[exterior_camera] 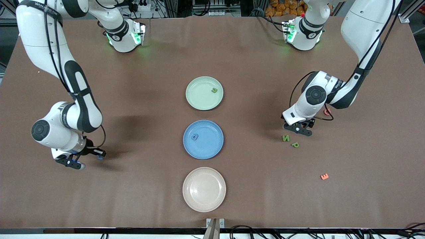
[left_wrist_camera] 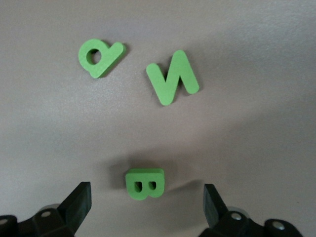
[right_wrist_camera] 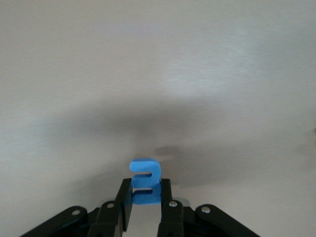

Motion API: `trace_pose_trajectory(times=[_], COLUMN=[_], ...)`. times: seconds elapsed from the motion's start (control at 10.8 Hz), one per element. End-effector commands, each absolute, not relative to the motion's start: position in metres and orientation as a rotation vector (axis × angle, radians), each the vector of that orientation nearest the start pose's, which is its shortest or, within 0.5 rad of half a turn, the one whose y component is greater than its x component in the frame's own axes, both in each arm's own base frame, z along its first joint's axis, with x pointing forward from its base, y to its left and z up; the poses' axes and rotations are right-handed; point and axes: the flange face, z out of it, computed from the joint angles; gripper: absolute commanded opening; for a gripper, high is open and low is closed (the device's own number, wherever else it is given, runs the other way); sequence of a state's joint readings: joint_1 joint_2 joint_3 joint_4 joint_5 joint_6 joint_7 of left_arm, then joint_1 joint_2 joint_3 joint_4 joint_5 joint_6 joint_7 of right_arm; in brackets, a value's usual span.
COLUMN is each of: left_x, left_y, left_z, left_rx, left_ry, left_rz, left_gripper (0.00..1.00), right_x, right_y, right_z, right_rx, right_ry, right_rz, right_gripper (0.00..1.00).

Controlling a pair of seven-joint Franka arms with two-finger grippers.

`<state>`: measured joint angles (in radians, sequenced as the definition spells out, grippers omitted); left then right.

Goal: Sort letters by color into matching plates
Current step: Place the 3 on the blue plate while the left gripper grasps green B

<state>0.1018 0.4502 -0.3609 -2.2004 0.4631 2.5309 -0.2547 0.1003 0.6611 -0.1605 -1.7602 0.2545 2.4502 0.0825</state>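
Toward the right arm's end of the table, my right gripper point(exterior_camera: 73, 163) point(right_wrist_camera: 145, 196) is low at the table top, shut on a blue letter point(right_wrist_camera: 146, 181). My left gripper point(exterior_camera: 297, 128) point(left_wrist_camera: 148, 205) is open, low over a green letter B point(left_wrist_camera: 144, 183) that lies between its fingers point(left_wrist_camera: 79, 203) without touching them. A green N point(exterior_camera: 286, 138) point(left_wrist_camera: 173, 77) and a green P point(exterior_camera: 295, 144) point(left_wrist_camera: 100, 58) lie just nearer the front camera. The pale green plate point(exterior_camera: 199, 99) holds one green letter point(exterior_camera: 214, 90). In the blue plate point(exterior_camera: 209, 149) lies one blue letter point(exterior_camera: 195, 136).
A cream plate point(exterior_camera: 204, 189) sits nearest the front camera, in line with the other two. An orange letter point(exterior_camera: 324, 176) lies alone toward the left arm's end. A red letter point(exterior_camera: 327, 112) peeks out by the left arm. A small blue spot point(exterior_camera: 99, 157) shows beside the right wrist.
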Motion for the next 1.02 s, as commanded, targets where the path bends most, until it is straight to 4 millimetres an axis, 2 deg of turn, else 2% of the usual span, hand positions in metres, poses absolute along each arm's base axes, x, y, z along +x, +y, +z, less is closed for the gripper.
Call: trace_pose_trajectory(times=[0.0, 0.09, 0.28, 0.56, 0.93], left_x=[0.527, 0.527, 0.526, 0.525, 0.526], left_y=[-0.148, -0.148, -0.148, -0.147, -0.147], left_z=[0.179, 0.179, 0.178, 0.178, 0.173], left_rx=[-3.062, -3.063, -3.063, -3.063, -3.065], left_ry=[0.467, 0.465, 0.466, 0.469, 0.480], left_rz=[0.081, 0.082, 0.086, 0.088, 0.097], left_gripper=[1.00, 1.00, 1.00, 1.00, 1.00], right_x=[0.671, 0.673, 0.670, 0.655, 0.627], right_y=[0.027, 0.058, 0.123, 0.216, 0.309], right_z=[0.217, 0.227, 0.235, 0.248, 0.251], right_rx=[-3.028, -3.014, -2.979, -2.944, -2.921], right_ry=[0.342, 0.286, 0.313, 0.307, 0.322], right_rz=[-0.087, -0.106, -0.106, -0.105, -0.084], right_gripper=[0.17, 0.18, 0.19, 0.19, 0.19])
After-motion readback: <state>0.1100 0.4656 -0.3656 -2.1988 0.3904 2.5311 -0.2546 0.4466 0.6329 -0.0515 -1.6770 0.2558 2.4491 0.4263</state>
